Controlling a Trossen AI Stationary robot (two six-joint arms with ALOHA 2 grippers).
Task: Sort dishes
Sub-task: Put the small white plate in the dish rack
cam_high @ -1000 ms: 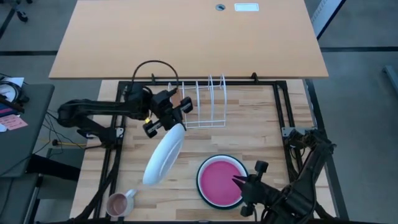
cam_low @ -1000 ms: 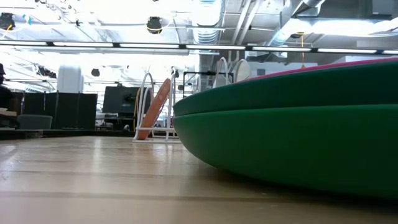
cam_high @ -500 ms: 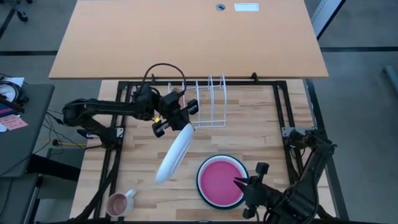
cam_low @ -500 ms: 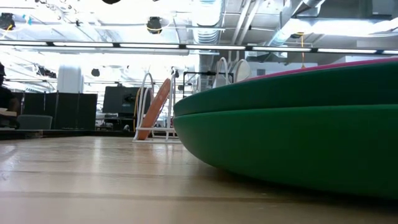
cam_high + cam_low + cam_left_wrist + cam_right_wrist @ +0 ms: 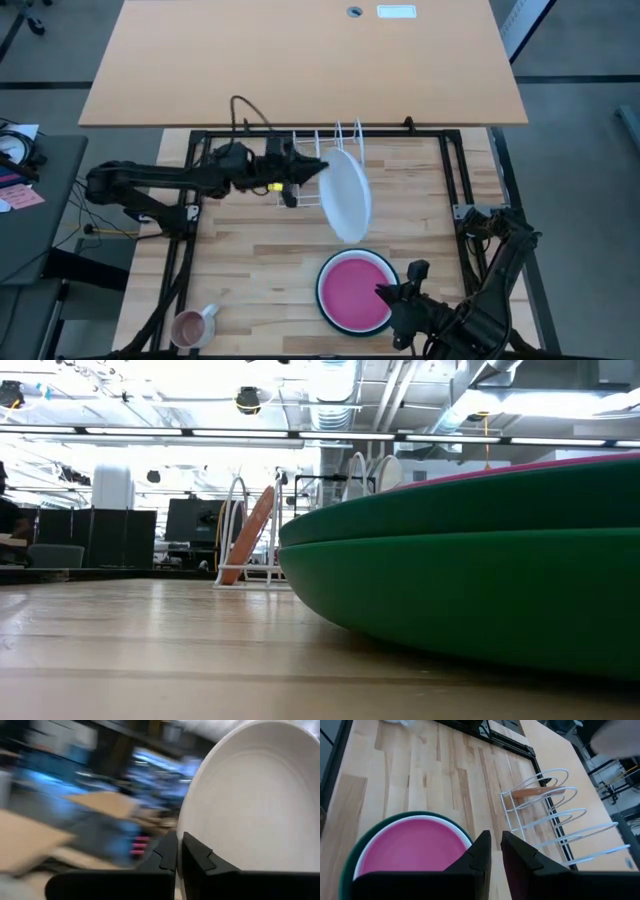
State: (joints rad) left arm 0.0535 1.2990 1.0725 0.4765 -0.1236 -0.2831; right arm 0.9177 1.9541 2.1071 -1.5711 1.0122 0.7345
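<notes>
Mug (image 5: 192,325): near left corner of the counter (image 5: 250,235), standing apart from the dishes.

Right tool (image 5: 385,293): near edge of the counter, at the right rim of the stacked plates, fingers close together with nothing between them.

Pink plate (image 5: 355,291): lying flat on the green plate (image 5: 322,281), centre-right, near side of the counter; the green rim shows all round it.

White plate (image 5: 346,195): lifted off the counter, tilted on edge, just in front of the wire rack (image 5: 335,160) and to the right of the left tool (image 5: 300,180), which is clamped on its left rim.

Orange plate (image 5: 535,793): standing upright in a slot at the left end of the rack, far side of the counter.
</notes>
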